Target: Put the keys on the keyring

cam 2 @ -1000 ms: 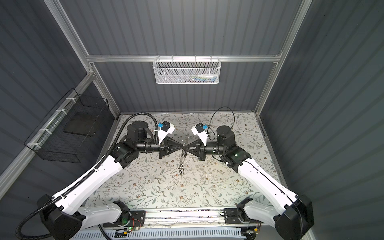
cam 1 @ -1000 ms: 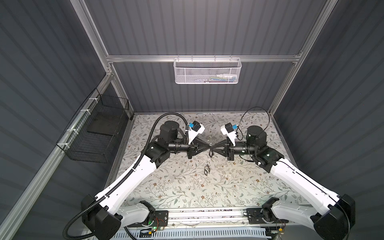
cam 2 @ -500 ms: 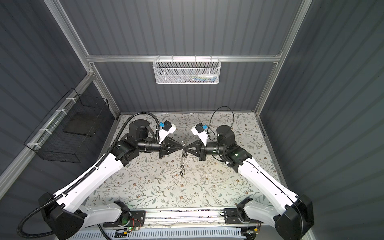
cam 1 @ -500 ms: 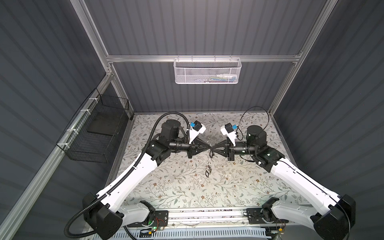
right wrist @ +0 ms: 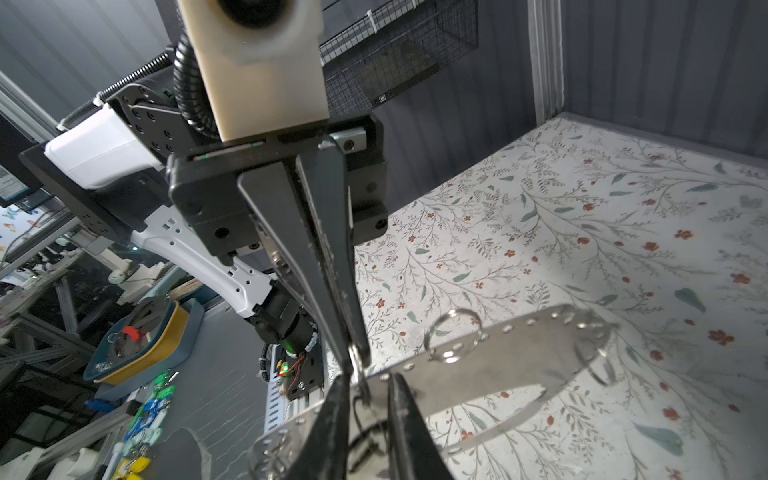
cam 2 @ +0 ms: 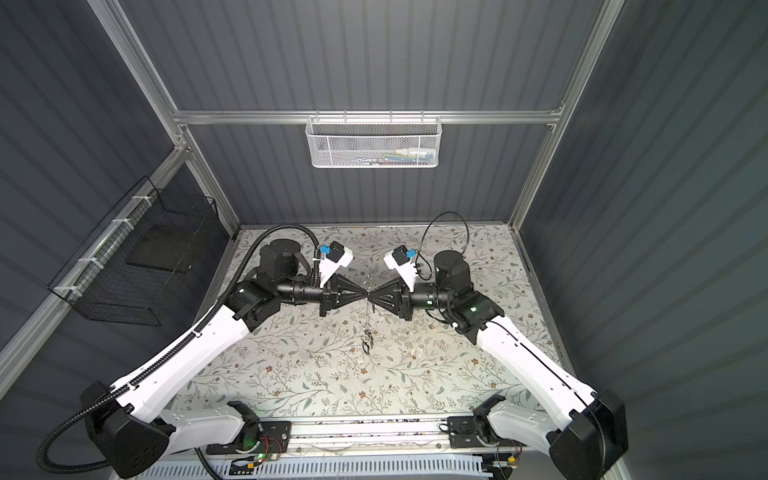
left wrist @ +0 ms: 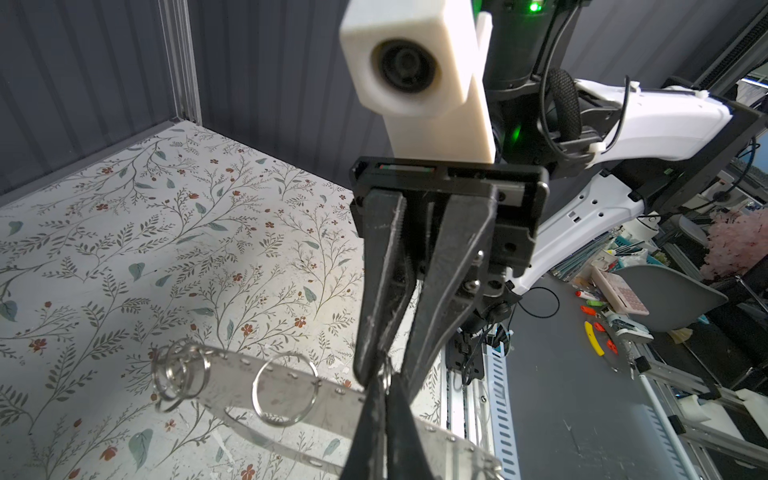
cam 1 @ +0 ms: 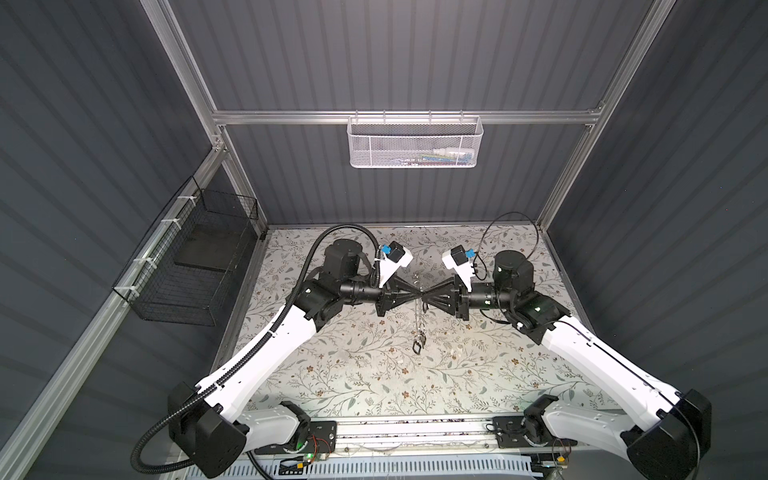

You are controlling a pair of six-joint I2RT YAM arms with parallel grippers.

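Observation:
The keyring (left wrist: pixel 232 376) is a flat grey metal plate held in the air above the middle of the table. In both top views it shows edge-on as a thin line (cam 1: pixel 417 316). My left gripper (cam 1: pixel 419 296) is shut on a small split ring at the plate's rim, as the left wrist view (left wrist: pixel 383 390) shows. Tip to tip with it, my right gripper (right wrist: pixel 368 380) straddles the same rim with its fingers apart. A small dark bunch that I take for the keys (cam 1: pixel 418 345) hangs from the plate's near end, too small to make out singly.
More split rings (left wrist: pixel 284 388) sit along the plate's rim, with a cluster (left wrist: pixel 178 374) at its far end. A white mesh basket (cam 1: pixel 415 143) hangs on the back wall and a black wire basket (cam 1: pixel 191 266) on the left wall. The floral table top (cam 1: pixel 478 374) lies below.
The right gripper's jaws, shut a second ago, have parted a little. The left jaws have closed fully. Both grippers and the plate stay at the same spot.

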